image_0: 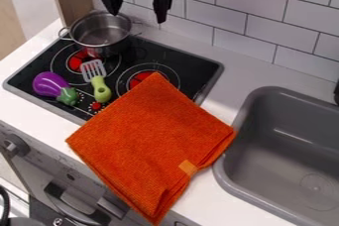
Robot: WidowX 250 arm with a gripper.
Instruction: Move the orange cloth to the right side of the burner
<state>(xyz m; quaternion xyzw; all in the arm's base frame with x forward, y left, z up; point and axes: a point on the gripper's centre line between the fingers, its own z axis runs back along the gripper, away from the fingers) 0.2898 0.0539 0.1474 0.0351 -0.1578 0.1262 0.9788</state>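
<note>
- The orange cloth is spread in front of the gripper, toward the camera and well apart from the jaws.
- The jaws are held wide apart, with both tips pointed downward, and are seen at the top of the view, above the back of the stove.
- The front right part of the stove is covered by the cloth, and its top corner is laid over part of the right burner.
- The white counter is also partly covered; the cloth's lowest corner is extended past the front edge, and its right corner is brought up to the sink.
- A metal pot is set on the stove's back left area, nearer the jaws than the cloth.
- A green-handled spatula and a purple eggplant are placed left of the cloth.
</note>
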